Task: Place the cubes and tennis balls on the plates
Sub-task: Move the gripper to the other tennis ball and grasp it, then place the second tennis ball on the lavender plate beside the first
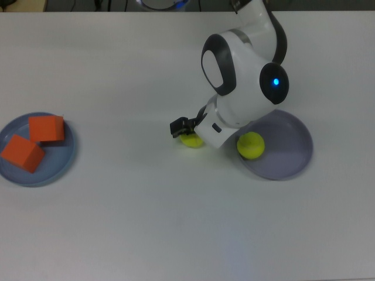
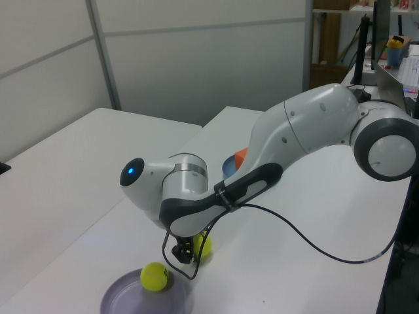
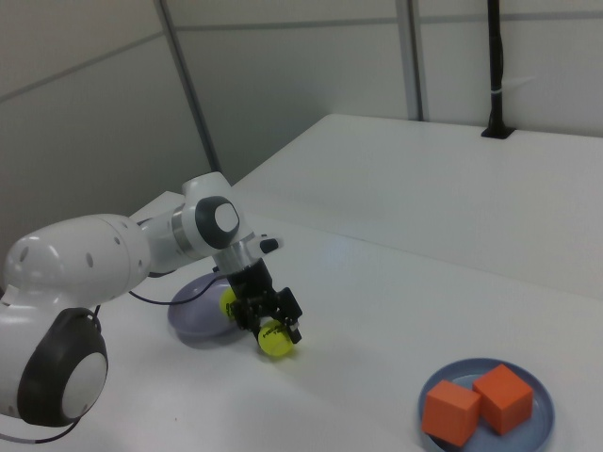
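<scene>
A tennis ball with black lettering point(image 3: 276, 343) lies on the white table just outside the lavender plate point(image 1: 287, 146). My gripper point(image 3: 273, 330) has come down over it and is open, one finger on each side. In the top view the arm hides most of this ball point(image 1: 190, 141). The other tennis ball point(image 1: 251, 145) rests on the lavender plate's left rim area. Two orange cubes point(image 1: 47, 128) point(image 1: 21, 153) sit on the light blue plate point(image 1: 58, 167) at the top view's far left. The left view shows the gripper point(image 2: 191, 250) beside the ball point(image 2: 203, 244).
The white arm point(image 1: 240, 82) reaches in from the top view's upper edge and overhangs the lavender plate's left part. A black cable point(image 2: 294, 235) loops along the arm in the left view. A black pole point(image 3: 497, 66) stands at the table's far edge in the right view.
</scene>
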`<state>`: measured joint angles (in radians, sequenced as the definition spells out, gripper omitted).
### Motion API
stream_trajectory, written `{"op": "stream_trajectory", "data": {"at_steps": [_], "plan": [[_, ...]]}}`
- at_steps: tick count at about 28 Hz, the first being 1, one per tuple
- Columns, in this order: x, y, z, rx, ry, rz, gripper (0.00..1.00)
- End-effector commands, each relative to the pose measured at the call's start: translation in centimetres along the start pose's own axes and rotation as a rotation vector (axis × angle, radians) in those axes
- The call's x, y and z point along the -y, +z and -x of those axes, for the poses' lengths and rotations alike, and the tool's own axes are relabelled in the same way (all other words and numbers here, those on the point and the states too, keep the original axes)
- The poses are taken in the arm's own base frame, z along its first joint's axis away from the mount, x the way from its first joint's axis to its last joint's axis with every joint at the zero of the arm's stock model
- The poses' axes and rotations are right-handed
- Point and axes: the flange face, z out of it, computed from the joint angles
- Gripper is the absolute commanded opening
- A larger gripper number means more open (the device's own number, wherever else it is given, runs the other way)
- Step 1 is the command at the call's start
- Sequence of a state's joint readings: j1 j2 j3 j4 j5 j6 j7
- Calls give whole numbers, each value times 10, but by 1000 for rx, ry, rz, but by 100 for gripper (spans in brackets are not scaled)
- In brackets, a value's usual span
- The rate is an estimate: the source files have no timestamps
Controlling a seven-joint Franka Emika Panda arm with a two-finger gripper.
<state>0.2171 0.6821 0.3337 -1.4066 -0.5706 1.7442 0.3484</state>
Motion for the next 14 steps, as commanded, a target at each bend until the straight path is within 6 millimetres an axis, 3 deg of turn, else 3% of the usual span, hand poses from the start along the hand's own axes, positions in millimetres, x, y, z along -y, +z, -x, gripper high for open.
{"op": "stream_trajectory", "data": {"at_steps": [1,2,6,10,12,14], "plan": [[-3,-1,-1,-34,3,14,25],[-2,-4,-1,-35,7,6,0],[-6,-16,-3,-57,24,0,0],[-14,-57,-7,-140,50,-31,0],[1,-90,-2,-215,30,-64,0],[8,-107,1,-251,22,-80,0]]}}
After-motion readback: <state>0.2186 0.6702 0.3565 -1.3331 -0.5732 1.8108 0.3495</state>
